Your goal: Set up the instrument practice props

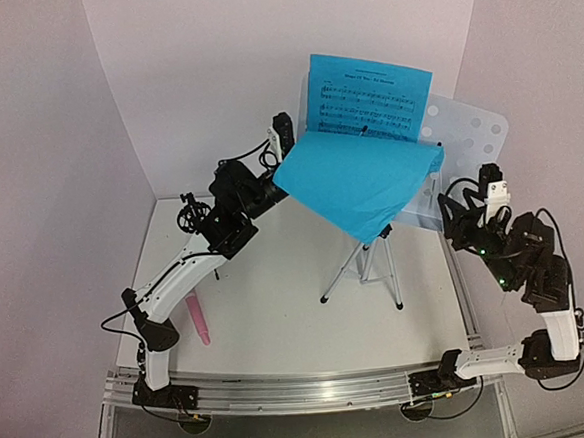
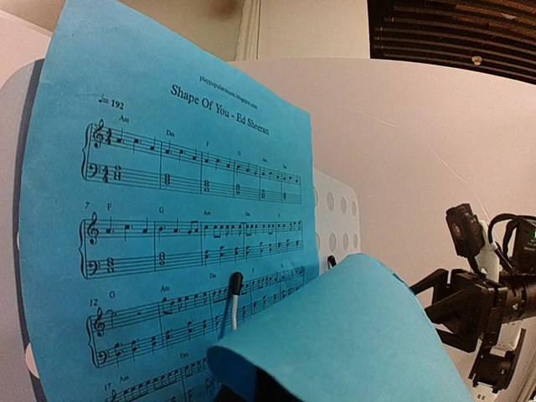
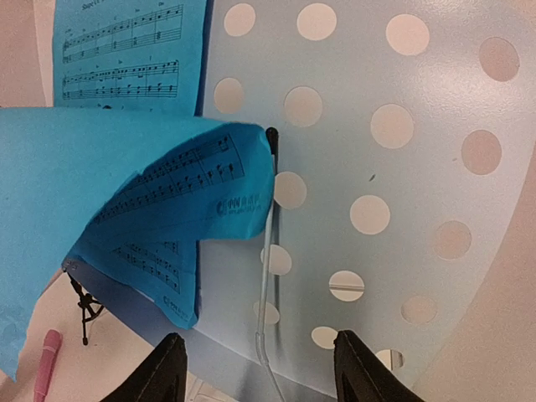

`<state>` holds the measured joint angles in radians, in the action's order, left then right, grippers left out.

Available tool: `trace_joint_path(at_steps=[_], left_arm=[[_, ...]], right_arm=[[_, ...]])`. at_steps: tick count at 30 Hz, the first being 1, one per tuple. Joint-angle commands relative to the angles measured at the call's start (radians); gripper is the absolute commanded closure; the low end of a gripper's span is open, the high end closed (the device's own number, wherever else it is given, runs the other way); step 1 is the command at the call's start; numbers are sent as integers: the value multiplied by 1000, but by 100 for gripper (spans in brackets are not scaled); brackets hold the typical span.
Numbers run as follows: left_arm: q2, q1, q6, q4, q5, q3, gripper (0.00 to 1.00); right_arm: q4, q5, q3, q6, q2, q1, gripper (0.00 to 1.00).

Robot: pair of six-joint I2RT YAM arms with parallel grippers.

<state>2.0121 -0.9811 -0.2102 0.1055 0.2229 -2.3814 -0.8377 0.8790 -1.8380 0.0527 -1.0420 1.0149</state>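
The music stand stood at mid-table on its tripod, its pale perforated desk tilted back. One blue page sat upright against the desk. The second blue page lay folded forward, drooping over the desk's front. The left gripper was at the stand's left edge; the set of its fingers could not be told. The right gripper faced the desk with fingers spread, holding nothing. The pink microphone lay flat near the left arm's base. The black mic mount stood at the back left.
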Motion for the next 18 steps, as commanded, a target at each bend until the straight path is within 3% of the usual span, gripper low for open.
trace_joint_path(at_steps=[1,8,18], left_arm=[[-79,-4,-17,35,24,29,100],[-83,-2,-23,48,32,31,100],[-89,2,-13,49,30,41,100]], right_arm=[[-94,106,-59,70,-90,-2,41],[-94,184,-51,71,-119,-2,48],[-60,221,-22,53,-109,-2,76]])
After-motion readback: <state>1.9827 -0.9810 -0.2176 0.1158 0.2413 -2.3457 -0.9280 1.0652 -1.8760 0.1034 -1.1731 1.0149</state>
